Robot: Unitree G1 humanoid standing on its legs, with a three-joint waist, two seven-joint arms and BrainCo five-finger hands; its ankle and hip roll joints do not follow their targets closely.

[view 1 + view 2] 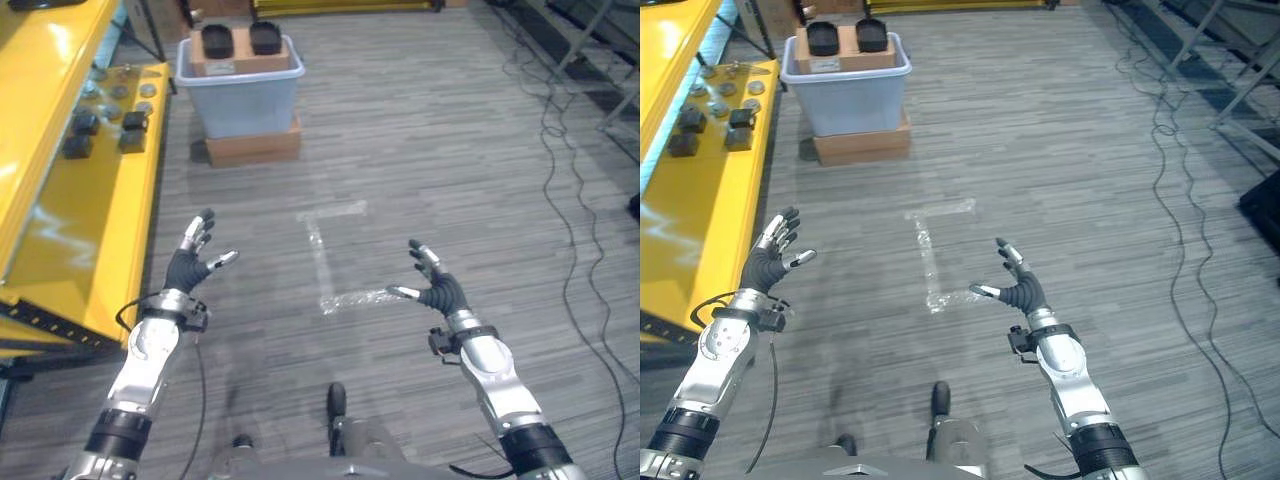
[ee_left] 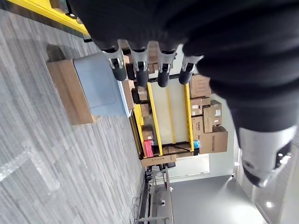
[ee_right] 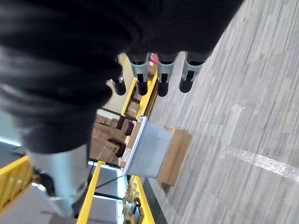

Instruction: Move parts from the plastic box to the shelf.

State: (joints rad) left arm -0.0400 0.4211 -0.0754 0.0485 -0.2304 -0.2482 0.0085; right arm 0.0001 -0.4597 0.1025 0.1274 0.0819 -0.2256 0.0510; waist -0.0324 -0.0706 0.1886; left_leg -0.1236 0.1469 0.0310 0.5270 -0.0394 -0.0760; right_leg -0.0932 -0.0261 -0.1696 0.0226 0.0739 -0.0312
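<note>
Left hand raised, fingers spread, right hand likewise

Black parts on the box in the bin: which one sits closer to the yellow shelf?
The left black part, on the shelf side of the cardboard box in the plastic bin; the other black part lies on its far side.

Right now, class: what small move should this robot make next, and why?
Probably step forward toward the plastic box. Both the left hand and right hand hang open and empty over the floor, while the dark parts sit atop the box, well ahead, beside the yellow shelf.
</note>
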